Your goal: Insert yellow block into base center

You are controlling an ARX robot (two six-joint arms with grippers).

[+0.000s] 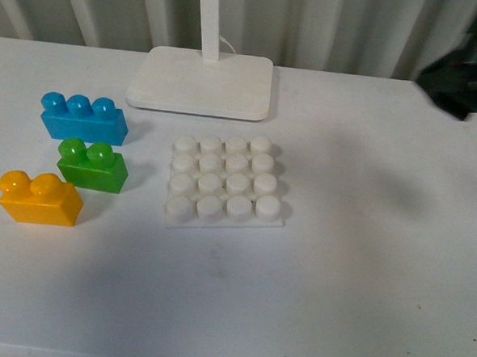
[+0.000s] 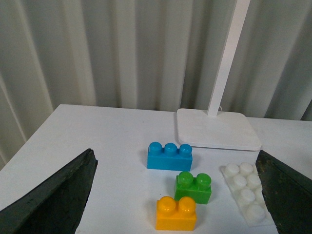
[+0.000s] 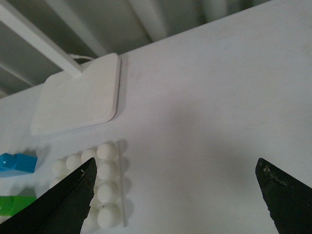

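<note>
Front view, left to right: yellow block (image 1: 40,200) sits far left on the white table (image 1: 363,259), upright, both studs up, nothing gripping it. Green brick (image 1: 93,167) is just behind it and a bit right; I can't tell whether they touch. Blue brick (image 1: 83,119), three studs, is behind the green one.

Base (image 1: 226,180) lies flat mid-table, right of the bricks and well apart from the yellow block. Its 4x4 studs are all uncovered, so the block is not yet seated. Lamp stand (image 1: 200,83) is just behind the base, with its pole (image 1: 209,19) running up out of frame. Far right, upper edge: a dark blurred piece of my right arm (image 1: 464,71), too blurred to read more.

Left wrist view: my left gripper (image 2: 174,153) is spread wide and holds nothing. It's off the table, and all three bricks show between the fingers — yellow nearest the camera.

Right wrist view: my right gripper (image 3: 174,161) is also spread wide and unloaded. One finger (image 3: 63,204) partly covers the base — lamp stand beyond it.
</note>
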